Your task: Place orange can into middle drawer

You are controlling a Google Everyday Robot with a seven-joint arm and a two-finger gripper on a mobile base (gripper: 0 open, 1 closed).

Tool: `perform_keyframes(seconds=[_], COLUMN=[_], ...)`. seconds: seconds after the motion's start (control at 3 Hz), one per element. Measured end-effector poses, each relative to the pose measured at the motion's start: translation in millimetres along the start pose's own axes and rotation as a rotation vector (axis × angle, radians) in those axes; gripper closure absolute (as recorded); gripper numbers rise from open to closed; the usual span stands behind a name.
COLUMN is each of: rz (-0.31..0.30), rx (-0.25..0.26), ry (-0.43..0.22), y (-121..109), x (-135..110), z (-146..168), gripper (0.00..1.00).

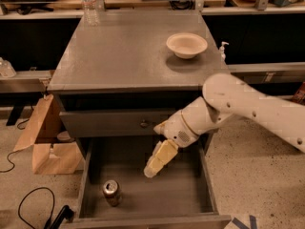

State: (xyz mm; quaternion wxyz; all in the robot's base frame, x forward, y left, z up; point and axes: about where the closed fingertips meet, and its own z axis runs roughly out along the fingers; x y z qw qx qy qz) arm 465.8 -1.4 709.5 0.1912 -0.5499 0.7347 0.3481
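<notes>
The jaws of the gripper (151, 168) hold nothing. They show as one pale tan shape, though they stand wide apart. They point down and to the left in the view, hanging in the air above the floor of the middle drawer (167, 197), which is pulled out from the cabinet. They touch neither the floor nor the walls.

The orange can (112, 192) stands below and to the left of the jaws, well apart from them. It is upright on the drawer floor, silver top up, near the drawer's front left corner and close to the left wall.

Just above the jaws, behind the wrist, is the shallower drawer front, closed, with its small knob (144, 124) a little to the left of the wrist. The white arm (257, 109) runs up and to the right from the jaws and passes in front of the cabinet's right edge.

Farther up from the jaws, on the grey cabinet top (119, 56), a cream bowl (187, 44) sits toward the right. A clear plastic bottle (88, 6) stands beyond the back left corner. Far to the left of the jaws, on the floor beside the cabinet, is a brown cardboard box (45, 142), with a black cable (29, 197) lying in front of it.
</notes>
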Motion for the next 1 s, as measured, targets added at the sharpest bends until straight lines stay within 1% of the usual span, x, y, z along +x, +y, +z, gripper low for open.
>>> perform_keyframes(seconds=[0.33, 0.67, 1.0], rz=[0.015, -0.007, -0.054], rx=[0.023, 0.129, 0.345], ry=[0.113, 0.149, 0.147], y=[27, 73, 104], x=[-26, -54, -55], z=[-59, -122, -172], gripper=[0.0, 0.0, 0.0])
